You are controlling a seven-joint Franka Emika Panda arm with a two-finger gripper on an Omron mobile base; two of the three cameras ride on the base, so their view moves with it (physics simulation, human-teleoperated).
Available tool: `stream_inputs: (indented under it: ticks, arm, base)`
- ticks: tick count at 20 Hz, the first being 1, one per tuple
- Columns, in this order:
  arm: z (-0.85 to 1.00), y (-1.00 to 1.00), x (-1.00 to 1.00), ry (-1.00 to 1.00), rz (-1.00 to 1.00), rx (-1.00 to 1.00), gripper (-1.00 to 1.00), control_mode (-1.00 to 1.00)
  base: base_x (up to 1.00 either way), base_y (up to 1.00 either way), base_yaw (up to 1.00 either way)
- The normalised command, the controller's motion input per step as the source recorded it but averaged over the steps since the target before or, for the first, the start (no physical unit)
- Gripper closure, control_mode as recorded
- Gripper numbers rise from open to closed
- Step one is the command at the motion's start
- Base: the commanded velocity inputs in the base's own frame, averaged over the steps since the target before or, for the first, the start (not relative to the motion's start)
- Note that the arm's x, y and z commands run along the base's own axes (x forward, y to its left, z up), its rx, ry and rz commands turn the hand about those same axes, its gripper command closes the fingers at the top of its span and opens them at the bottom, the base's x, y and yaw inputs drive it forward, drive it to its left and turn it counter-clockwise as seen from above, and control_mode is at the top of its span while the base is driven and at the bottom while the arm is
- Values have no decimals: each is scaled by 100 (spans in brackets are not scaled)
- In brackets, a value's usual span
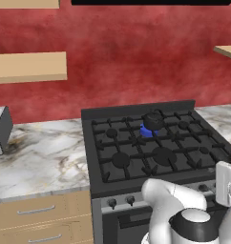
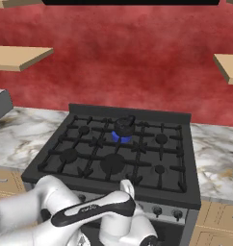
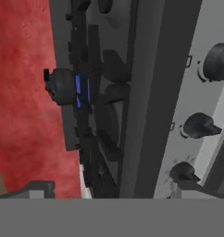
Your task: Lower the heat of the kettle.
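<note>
Kettle (image 1: 153, 120) sat on rear centre burner of stove (image 1: 136, 164), over blue flame (image 1: 146, 132). Arm (image 2: 94, 209) was low before the knobs (image 3: 199, 126). End effector state: cannot tell; fingers hidden.

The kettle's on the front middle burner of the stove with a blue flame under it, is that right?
Not quite. The kettle sits on the back middle burner, close to the stove's rear ledge, not the front one. The blue flame under it is there as you said. The left base view shows it clearly, and the right base view agrees.
</note>
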Motion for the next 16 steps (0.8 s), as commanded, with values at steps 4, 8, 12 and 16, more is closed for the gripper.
stream_inputs:
  ticks: [4,8,12,16]
  arm:
    - [-48,-19,0,-4,0,8,-100,-100]
    - [-48,-24,0,-4,0,9,-100,-100]
    - [-34,-31,0,-4,2,8,-100,-100]
    - [-26,-33,0,-10,5,6,-100,-100]
  base:
    - [0,0,0]
    - [0,0,0]
    - [0,0,0]
    - [0,0,0]
